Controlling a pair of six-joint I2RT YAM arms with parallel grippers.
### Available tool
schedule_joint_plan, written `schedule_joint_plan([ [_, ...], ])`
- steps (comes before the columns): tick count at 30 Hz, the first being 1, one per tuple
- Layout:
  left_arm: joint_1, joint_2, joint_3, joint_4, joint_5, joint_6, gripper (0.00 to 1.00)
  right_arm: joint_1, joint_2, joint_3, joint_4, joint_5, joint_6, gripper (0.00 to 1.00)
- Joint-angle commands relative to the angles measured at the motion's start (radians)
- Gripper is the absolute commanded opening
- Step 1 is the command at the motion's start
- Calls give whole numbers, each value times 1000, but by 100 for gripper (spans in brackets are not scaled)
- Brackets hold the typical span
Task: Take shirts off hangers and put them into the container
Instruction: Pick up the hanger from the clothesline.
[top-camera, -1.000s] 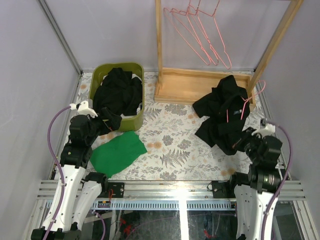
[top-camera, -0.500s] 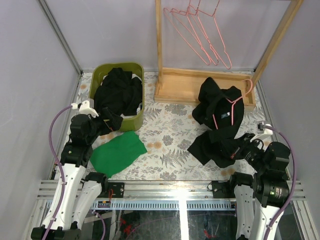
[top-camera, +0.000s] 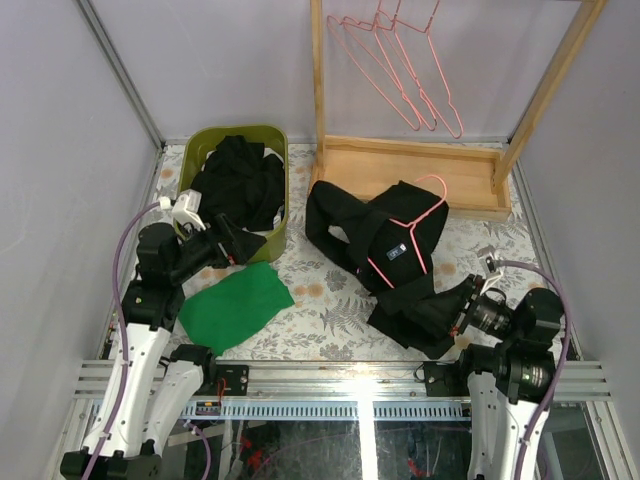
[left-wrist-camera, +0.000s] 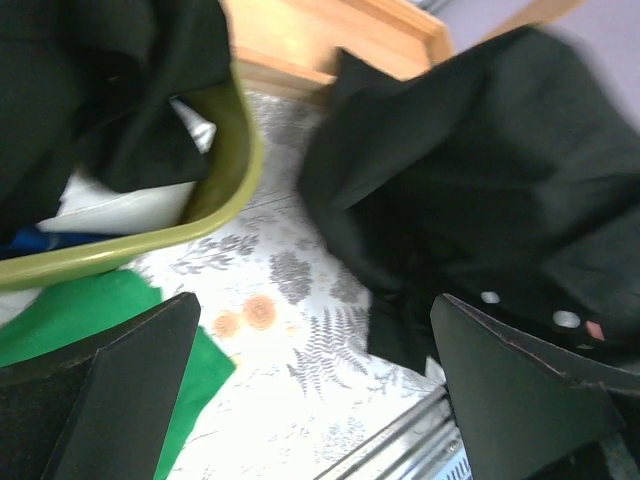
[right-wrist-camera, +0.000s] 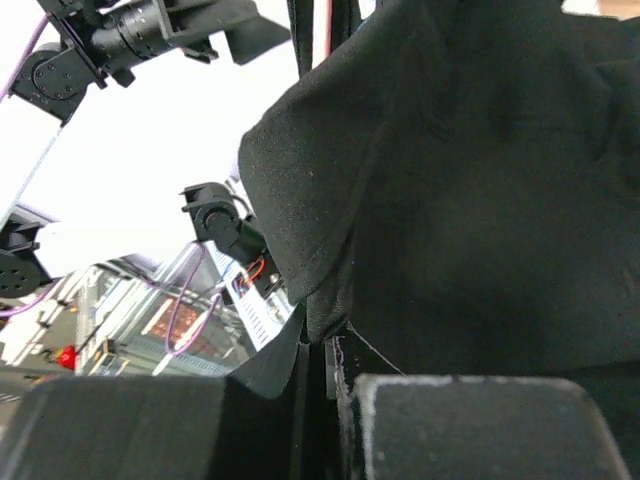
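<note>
Crumpled blk shirt on pink hanger

Bare table lies between green cloth and shirt.

Flat on the fern-printed table cover, toward its near left — a bright green cloth, one corner also showing low in the left wrist view. At the far right, a pale wooden rack: shallow tray-like base on the table, two posts running up past the top edge — well apart from the cloth. Pale grey walls on three sides, ribbed metal rail along the near edge.
</note>
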Motion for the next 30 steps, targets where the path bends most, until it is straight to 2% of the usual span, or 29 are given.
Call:
schedule_joint_plan([
  [1,4,-11,85,102,202,-37,100,5,-10,-61,213,-153,134,0],
  [3,4,-16,111,103,220,-31,100,5,-9,-52,278,-172,176,0],
  [6,4,-16,146,111,237,-36,100,5,23,-1,513,-150,336,0],
  [8,4,-21,171,116,228,-44,100,5,83,79,590,-170,357,0],
  [10,4,-34,191,116,205,-48,100,5,180,273,483,-189,253,0],
  [12,4,-58,206,116,186,-49,100,5,290,503,205,-194,-65,0],
  [14,4,-84,213,116,171,-48,100,9,395,698,-64,-205,-284,0],
  [16,4,-111,219,114,159,-44,100,12,454,784,-122,-203,-310,0],
  [19,4,-135,231,95,118,-32,100,11,473,759,-101,-127,-294,0],
  [25,4,-142,278,11,74,53,100,11,403,493,-74,-40,-276,0],
  [30,4,-119,260,23,141,58,100,11,351,311,-106,10,-255,0],
])
